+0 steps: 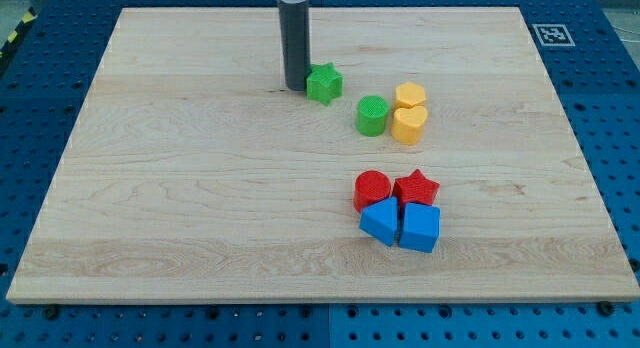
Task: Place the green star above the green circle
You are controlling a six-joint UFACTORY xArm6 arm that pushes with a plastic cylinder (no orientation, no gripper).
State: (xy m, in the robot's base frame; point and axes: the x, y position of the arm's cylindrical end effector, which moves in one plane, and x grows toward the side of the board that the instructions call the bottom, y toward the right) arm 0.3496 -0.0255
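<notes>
My tip [296,87] has no hand to open or close and sits touching the green star [323,83] on its view-left side, with the green circle [372,116] further view-right and lower, so 1 rightward push looks enough.

Pale wooden board [200,188]; green star [323,83], green circle [372,116]; two yellow blocks [409,113]; two red [395,189], two blue [401,226].

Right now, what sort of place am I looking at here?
Probably a robotics lab bench: a wooden board lies on a blue perforated table, a printed marker sits at its corner, and my tip touches a green star.
</notes>
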